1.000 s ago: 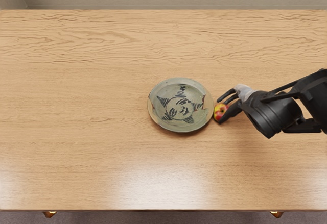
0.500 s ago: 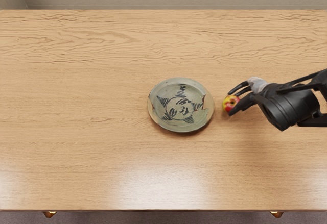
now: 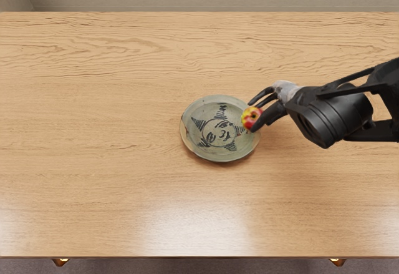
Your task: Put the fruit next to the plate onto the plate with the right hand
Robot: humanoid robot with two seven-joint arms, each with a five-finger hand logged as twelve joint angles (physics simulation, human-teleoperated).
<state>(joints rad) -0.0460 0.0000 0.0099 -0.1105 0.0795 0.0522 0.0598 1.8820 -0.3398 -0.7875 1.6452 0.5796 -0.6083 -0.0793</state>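
Head view: the table fills nearly the whole picture, its far edge running straight across the top against a pale wall and its near edge across the bottom, while to left and right the wood runs out past the frame. The right arm comes in from the right edge at about mid-height, a bulky dark forearm lying above the wood and pointing left. The plate, round and grey-green with a dark star-and-face pattern, lies flat a little right of the table's middle, well apart from both the far and near edges, with broad bare wood to its left, behind it and in front of it. The right hand reaches to the plate's right rim, its dark fingers curled around the fruit and gripping it. The fruit, small, red and yellow, shows over the inner right side of the plate, just inside the rim; whether it touches the plate's surface cannot be told.
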